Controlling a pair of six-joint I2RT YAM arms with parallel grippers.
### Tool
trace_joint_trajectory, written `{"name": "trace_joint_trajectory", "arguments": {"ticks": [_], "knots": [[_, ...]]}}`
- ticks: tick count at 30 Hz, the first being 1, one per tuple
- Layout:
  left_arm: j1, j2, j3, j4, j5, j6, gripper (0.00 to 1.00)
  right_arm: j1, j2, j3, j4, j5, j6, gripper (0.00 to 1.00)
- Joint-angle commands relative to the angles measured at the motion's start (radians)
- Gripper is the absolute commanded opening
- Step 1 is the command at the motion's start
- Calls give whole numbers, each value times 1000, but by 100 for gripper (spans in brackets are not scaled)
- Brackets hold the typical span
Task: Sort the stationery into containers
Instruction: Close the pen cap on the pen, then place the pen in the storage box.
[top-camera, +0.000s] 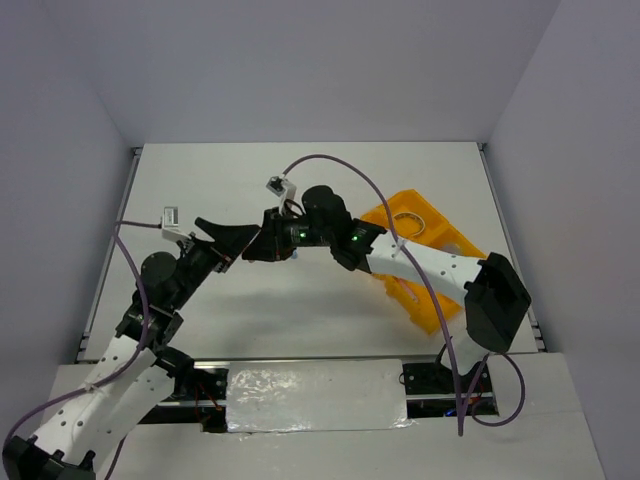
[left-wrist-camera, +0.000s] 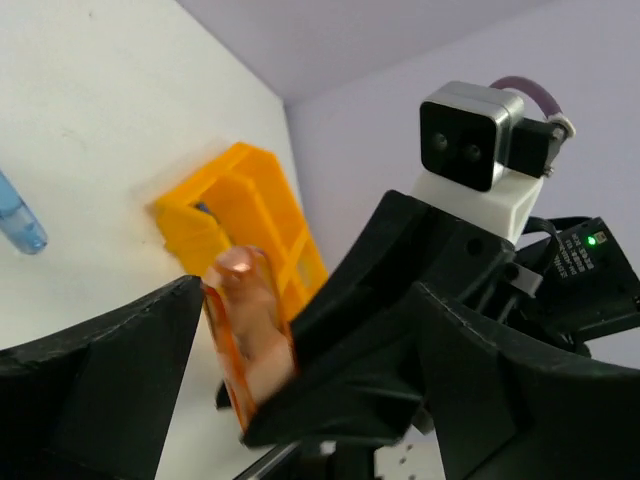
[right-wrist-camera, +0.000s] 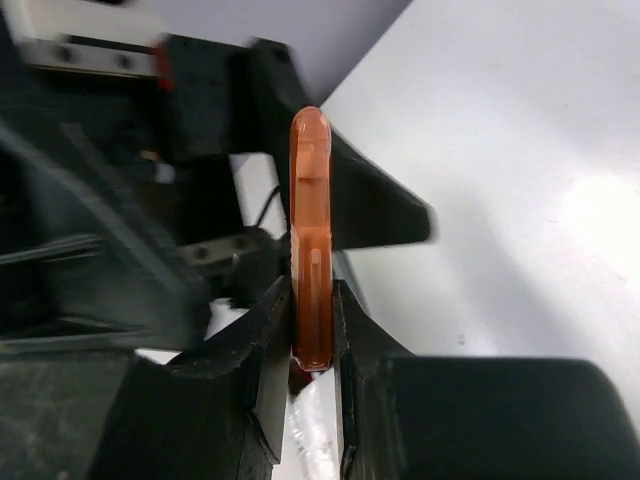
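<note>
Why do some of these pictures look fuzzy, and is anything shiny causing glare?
Right wrist view: the salmon-pink pen-like piece is sharp, the left arm behind it blurred. Left wrist view: the near black fingers are soft, and the piece's rounded tip glints. Top view: evenly lit, with glare on the plastic sheet at the near edge.

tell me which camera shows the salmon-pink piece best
Right wrist view: the salmon-pink piece stands centred, edge-on, clamped in the right end effector. The left wrist view shows its broad face, with its lower end hidden by the right end effector. In the top external view I cannot make it out.
</note>
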Motion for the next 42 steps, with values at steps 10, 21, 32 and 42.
{"name": "trace_joint_trajectory", "arguments": {"ticks": [10, 21, 32, 42], "knots": [[-16, 235, 495, -606, -291, 318, 100, -247, -456, -344, -359, 384, -286, 0], [-10, 266, 406, -554, -160, 322, 99, -480, -568, -333, -921, 852, -261, 8], [-1, 295, 408, -578, -123, 340, 99, -504, -536, -333, -981, 870, -189, 23], [7, 300, 383, -558, -109, 351, 99, -504, -543, -338, -989, 860, -179, 70]]}}
